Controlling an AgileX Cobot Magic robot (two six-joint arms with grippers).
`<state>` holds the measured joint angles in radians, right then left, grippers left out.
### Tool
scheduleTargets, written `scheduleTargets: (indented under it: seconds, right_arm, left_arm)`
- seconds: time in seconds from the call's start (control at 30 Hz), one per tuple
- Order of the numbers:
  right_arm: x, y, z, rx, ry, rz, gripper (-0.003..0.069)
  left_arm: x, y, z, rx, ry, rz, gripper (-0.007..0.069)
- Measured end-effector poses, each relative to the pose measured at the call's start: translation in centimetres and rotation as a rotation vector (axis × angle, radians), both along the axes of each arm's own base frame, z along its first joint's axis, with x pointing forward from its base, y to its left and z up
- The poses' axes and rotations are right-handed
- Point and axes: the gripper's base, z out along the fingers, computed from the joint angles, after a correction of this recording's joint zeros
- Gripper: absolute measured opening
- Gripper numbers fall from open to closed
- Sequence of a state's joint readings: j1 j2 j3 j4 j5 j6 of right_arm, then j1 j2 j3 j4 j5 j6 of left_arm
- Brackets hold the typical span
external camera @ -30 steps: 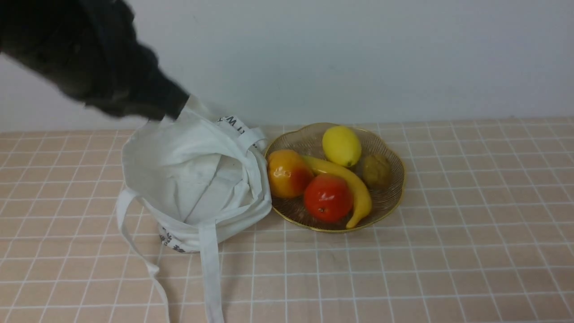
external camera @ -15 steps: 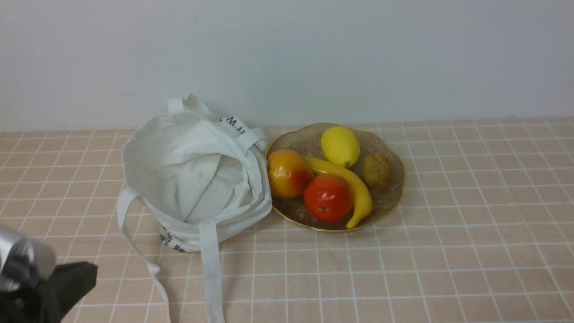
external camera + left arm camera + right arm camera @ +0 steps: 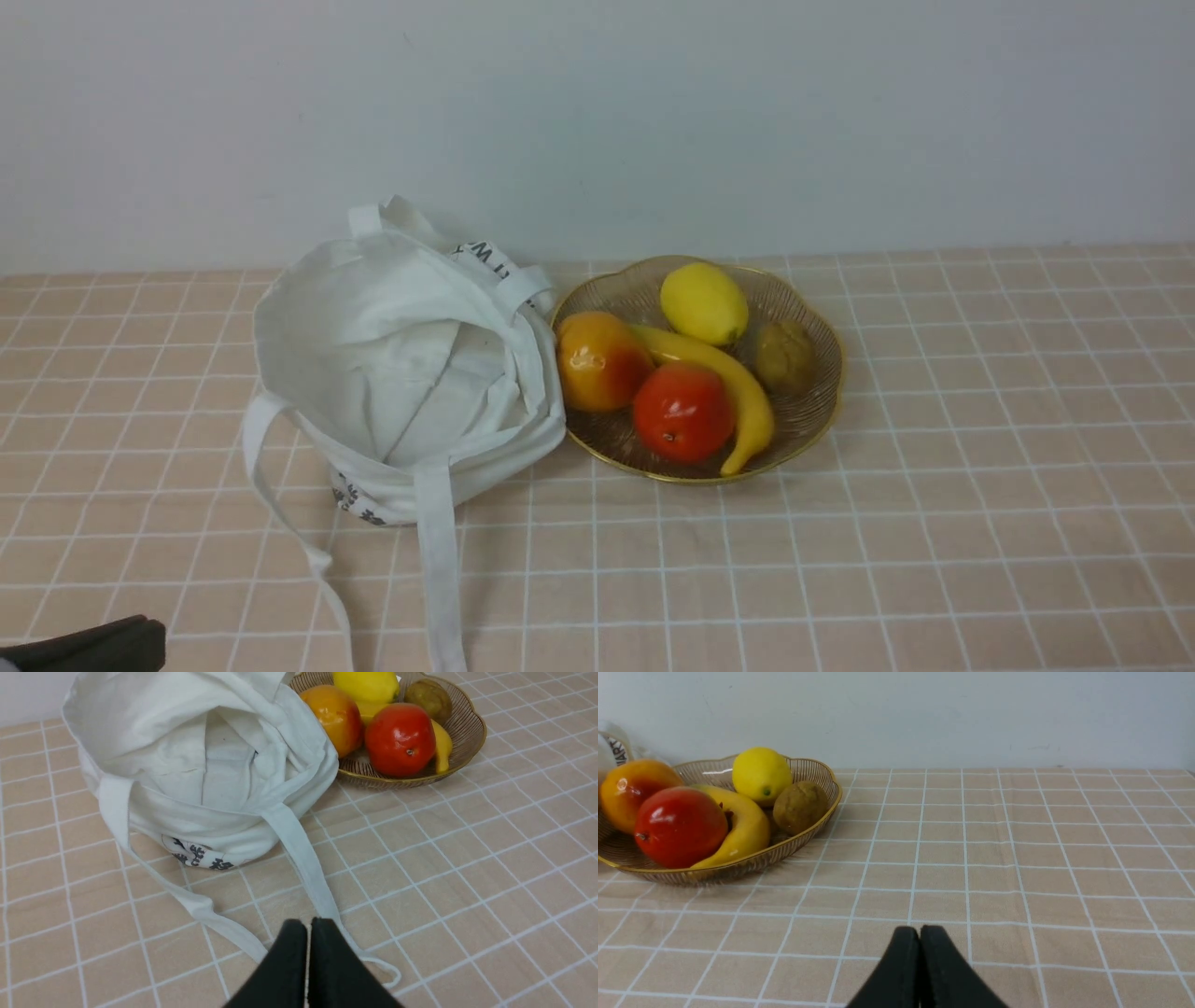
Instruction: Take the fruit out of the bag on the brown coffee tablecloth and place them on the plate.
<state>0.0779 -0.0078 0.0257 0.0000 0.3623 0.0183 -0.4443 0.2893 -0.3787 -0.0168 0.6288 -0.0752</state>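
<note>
Lemon (image 3: 704, 303) and plate (image 3: 812, 420) were already together in the front view: the yellow fruit lay at the back of the dish, beside the banana (image 3: 714, 364), probably kept from rolling by the shallow bowl and its neighbours. The bag (image 3: 373, 308) slumped beside the plate with its mouth gaping, its soft canvas likely folding under its own weight, and its straps trailed over the tablecloth (image 3: 980, 523). A dark piece of the left arm (image 3: 98, 646) showed at the near left corner, well apart from the fruit.

The left wrist view showed the left gripper (image 3: 309, 923) with its fingertips pressed together, pinching nothing and clear of the lemon. Behind them, a strap lay along the cloth; they were well above it, not touching it.

In the right wrist view, the right gripper's (image 3: 919, 929) tips were also together, holding nothing. The lemon rested against the brown knobbly fruit (image 3: 801, 807), inside the rim. The placing looked finished, and both grippers seemed to need only to keep away.
</note>
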Motion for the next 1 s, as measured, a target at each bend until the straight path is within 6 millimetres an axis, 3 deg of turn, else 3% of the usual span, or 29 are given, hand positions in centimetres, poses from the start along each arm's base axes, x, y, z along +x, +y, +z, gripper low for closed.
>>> scheduleTargets:
  seconds: [0.4,0.6,0.83,1.0]
  right_arm:
    - [0.0,0.0,0.0,0.0,0.0,0.0,-0.0014]
    - [0.0,0.0,0.0,0.0,0.0,0.0,-0.0014]
    - [0.0,0.0,0.0,0.0,0.0,0.0,-0.0014]
    - [0.0,0.0,0.0,0.0,0.0,0.0,-0.0014]
  left_arm:
    - [0.0,0.0,-0.2,0.0,0.0,0.0,-0.0008]
    - [-0.1,0.4,-3.9,0.008,-0.063,0.029,-0.0008]
    - [-0.4,1.8,-8.5,-0.009,-0.161,0.251,-0.0008]
    - [-0.5,2.3,-9.2,-0.001,-0.192,0.327,-0.0008]
